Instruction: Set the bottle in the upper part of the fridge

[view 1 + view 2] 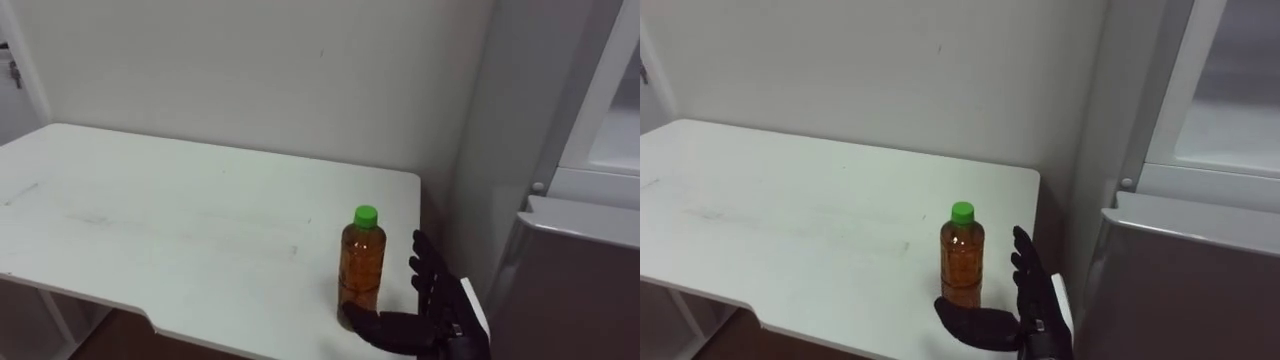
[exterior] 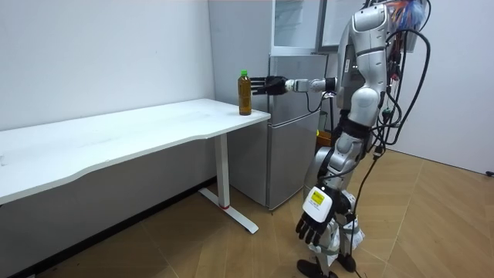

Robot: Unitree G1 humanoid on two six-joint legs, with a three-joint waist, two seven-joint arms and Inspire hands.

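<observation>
The robot's right hand reaches out over the table's near corner on the fridge side. It is released: the fingers stand straight just to the right of the bottle, and the thumb stretches low across the front of its base. Whether the thumb already touches the plastic cannot be told. Nothing has closed round the bottle, so the pose reads as the opening of a side grasp, with the palm set to wrap the lower body where the bottle is widest and steadiest.

The bottle, filled with amber liquid and topped by a green cap, stands upright on the white table close to that corner, near both the front edge and the end edge. That spot keeps it within one arm's reach of the robot, which the room view shows standing at the table's end, beside the fridge.

The left hand hangs loose at the robot's side, fingers relaxed and holding nothing, probably kept free for the door.

The upper compartment rises just to the right of the table, so the carry should be short once the grip is made.
</observation>
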